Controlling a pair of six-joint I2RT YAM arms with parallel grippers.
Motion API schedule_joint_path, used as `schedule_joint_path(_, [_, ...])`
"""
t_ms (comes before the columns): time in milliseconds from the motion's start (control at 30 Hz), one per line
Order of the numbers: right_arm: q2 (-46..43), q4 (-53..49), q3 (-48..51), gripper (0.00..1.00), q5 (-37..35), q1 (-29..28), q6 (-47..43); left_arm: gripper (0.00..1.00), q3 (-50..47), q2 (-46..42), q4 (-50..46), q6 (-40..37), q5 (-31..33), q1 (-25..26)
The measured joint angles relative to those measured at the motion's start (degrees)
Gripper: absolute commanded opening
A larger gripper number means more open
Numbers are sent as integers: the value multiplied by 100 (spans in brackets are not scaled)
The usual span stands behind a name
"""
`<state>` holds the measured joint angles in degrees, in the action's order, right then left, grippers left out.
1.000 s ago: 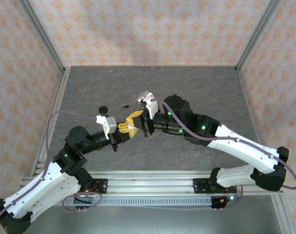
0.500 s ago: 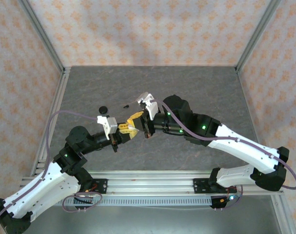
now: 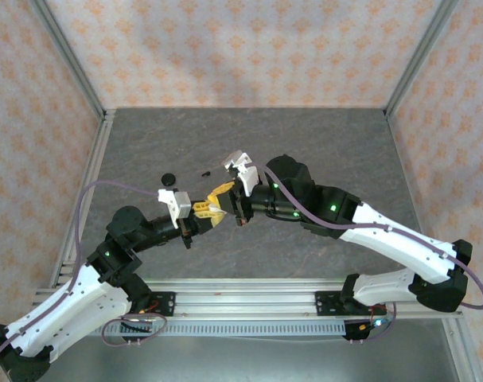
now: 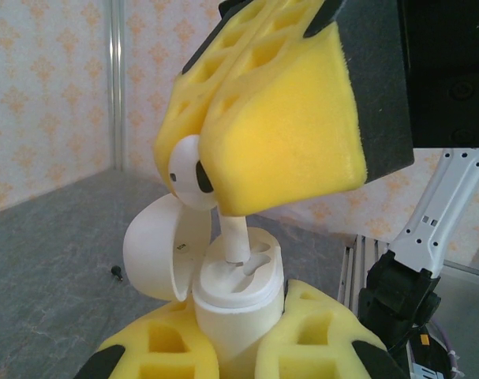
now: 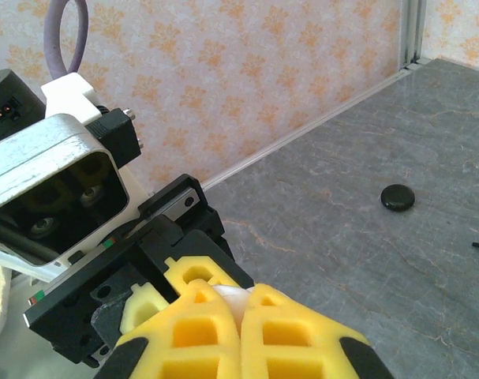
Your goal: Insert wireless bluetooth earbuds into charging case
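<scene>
While the left gripper (image 4: 237, 359) clamps the white charging case (image 4: 237, 304) upright between its yellow pads (image 4: 322, 347), holding it up off the table (image 3: 321, 143), the case serves as a steady socket. Its lid (image 4: 154, 254) is swung open to the left. The step in hand, as I judge it, is the insertion itself.

A white earbud (image 4: 190, 170) hangs directly over the open top of the case, and the tip of its stem sits at the mouth of one well. How deep the tip goes is hard to tell. The earbud's long axis runs close to vertical with a slight lean. Its round head is up and tipped left toward the lid, and its stem points down into the case. The well just to the right of the stem looks vacant.

Further right, the right gripper (image 5: 241, 320) reaches in from above, its fingers pinched shut on the head of the earbud.

The next move calls for a short, straight push along the line of the stem. The lean should be taken out first, so the head settles into its cup instead of catching the rim. After that the right fingers would need to let go gently, so the earbud is not dragged back out.
</scene>
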<state>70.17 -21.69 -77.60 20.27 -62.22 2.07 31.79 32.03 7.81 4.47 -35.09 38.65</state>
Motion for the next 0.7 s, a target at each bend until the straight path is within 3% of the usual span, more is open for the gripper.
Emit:
schedule_joint_path(300, [-90, -13, -26, 0, -332, -2, 85, 0, 0, -83, 11, 24, 151, 0])
schedule_joint_path(700, [-251, 155, -26, 0, 94, -7, 170, 0, 0, -92, 13, 111, 254, 0])
